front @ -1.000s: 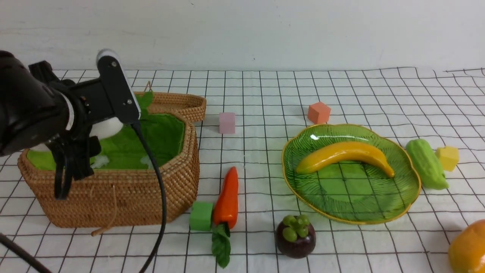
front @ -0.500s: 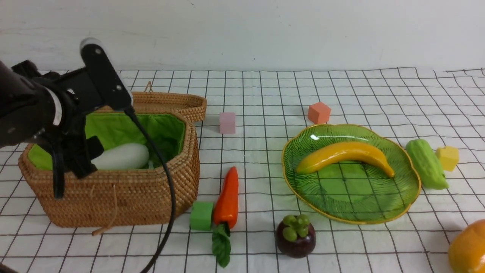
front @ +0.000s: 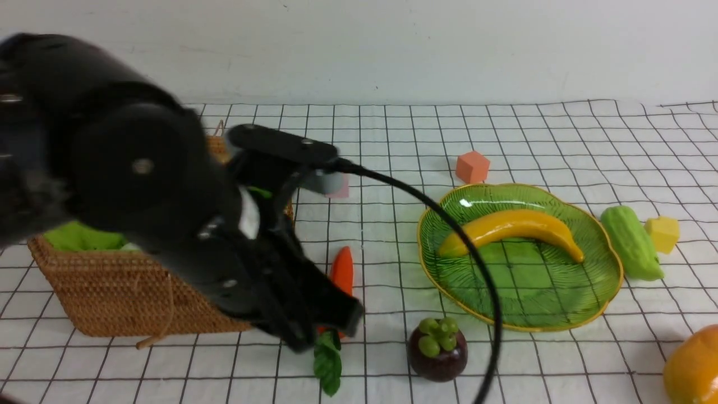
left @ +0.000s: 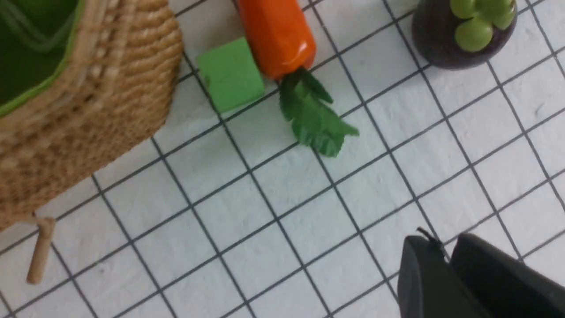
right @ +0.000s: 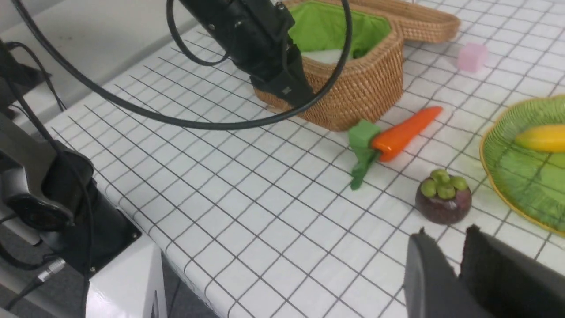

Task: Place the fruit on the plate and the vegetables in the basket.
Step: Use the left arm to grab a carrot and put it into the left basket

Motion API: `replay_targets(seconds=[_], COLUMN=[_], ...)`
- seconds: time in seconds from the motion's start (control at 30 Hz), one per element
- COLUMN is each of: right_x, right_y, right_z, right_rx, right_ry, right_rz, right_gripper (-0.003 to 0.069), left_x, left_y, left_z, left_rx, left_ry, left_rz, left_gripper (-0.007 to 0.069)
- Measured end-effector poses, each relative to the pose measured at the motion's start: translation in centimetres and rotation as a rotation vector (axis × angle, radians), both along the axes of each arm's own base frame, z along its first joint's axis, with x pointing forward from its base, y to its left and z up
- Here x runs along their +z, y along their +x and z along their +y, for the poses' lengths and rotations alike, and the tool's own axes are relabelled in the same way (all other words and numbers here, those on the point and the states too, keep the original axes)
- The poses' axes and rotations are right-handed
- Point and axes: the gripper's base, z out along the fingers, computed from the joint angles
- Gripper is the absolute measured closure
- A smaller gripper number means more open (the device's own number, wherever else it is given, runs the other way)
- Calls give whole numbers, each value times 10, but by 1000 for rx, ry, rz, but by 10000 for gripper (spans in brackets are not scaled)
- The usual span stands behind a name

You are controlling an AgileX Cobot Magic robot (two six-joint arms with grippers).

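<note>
My left gripper hangs high above the table near the leaf end of the orange carrot, in front of the wicker basket. Its fingers are nearly shut with nothing between them. The left wrist view shows the carrot, its leaf and the mangosteen. The white eggplant lies in the basket. A banana rests on the green plate. The gourd lies right of the plate. The mango is at the front right. My right gripper is partly open and empty, short of the mangosteen.
A green foam cube touches the carrot beside the basket wall. An orange cube sits behind the plate, a yellow cube beside the gourd, a pink cube partly behind my left arm. The table edge runs near my right arm.
My left arm let the eggplant drop into the basket, then swung right in front of it to the carrot. Its jaws have nearly closed. The right arm has moved only a little.
</note>
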Motion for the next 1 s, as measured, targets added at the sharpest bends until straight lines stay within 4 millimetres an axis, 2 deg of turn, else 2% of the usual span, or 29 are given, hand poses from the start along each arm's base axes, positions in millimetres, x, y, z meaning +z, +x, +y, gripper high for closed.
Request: replay_targets(seconds=[0.1,0.17,0.27,0.37,0.57,0.7,0.83,1.0], right_x=[-4,-7,-9,-9,-8,-8,-8,-8], right_y=[-2,-4,-5,-5,-6,-6,-6,-6], right_z=[-1,-1,-1,-1,-1,-1,-1,-1], right_rx=[14,25,30,30,33,34,34,34], right_ry=[-37,-58,-70,-68,-64,-63,-63,-62], right_rz=[41,65,82,84,86,85,85,85], right_gripper=[510,508,508,505,501,499,497,497], left_x=[-15,-36,-60,-85,-110,-119,-134,-151], left_y=[19,40,61,83,106,108,113,125], left_z=[-25,-46,-63,-75,-82,-82,-79,-65], left_rx=[11,26,48,84,123,129,151,226], left_ry=[39,76,133,203,301,330,351,315], left_rz=[20,47,50,20,-62,-62,-19,85], left_gripper=[421,307,200,135,122,122,123,137])
